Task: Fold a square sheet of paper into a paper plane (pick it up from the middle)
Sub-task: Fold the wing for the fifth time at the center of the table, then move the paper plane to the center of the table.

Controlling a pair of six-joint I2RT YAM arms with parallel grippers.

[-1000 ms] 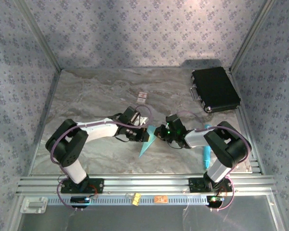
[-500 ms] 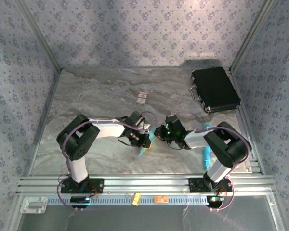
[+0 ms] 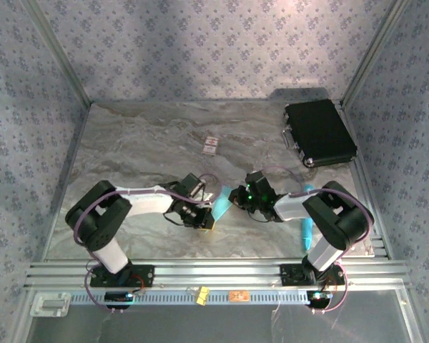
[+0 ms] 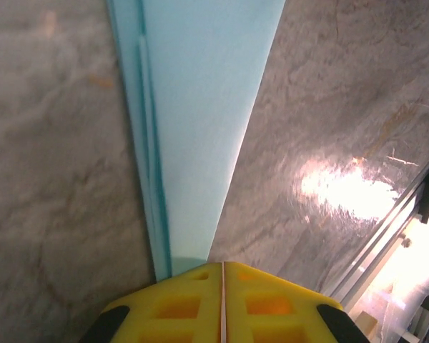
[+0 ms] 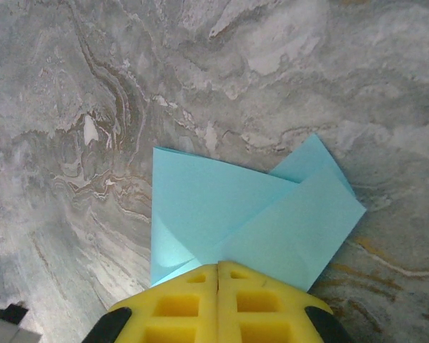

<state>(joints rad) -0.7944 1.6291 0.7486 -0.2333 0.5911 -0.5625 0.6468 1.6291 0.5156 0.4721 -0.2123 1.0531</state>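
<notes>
The paper (image 3: 219, 207) lies on the table (image 3: 136, 143), well apart from the black case (image 3: 319, 133), nearer the arms and to the left of it. It is already part folded. The left wrist view shows it as a long narrow strip (image 4: 200, 107) with stacked edges down one side. The right wrist view shows two overlapping flaps (image 5: 229, 214) with a corner poking out behind them.

The right gripper (image 3: 234, 196) is at the end of the paper nearer the case, and the left gripper (image 3: 206, 219) is at the end farther from it. On both, the yellow fingers are pressed together with no gap, and the tips meet the paper's edge. Whether either one nips a layer or only bears down on the paper I cannot tell from these angles.

This looks like the creasing stage of a late fold, with the long body or wing line being set. The dart shape is not yet finished. The next move likely calls for one tip to pin the paper while the other runs along the fold. That needs firm but even pressure, since thin paper can skid on the smooth tabletop or buckle out of line.
</notes>
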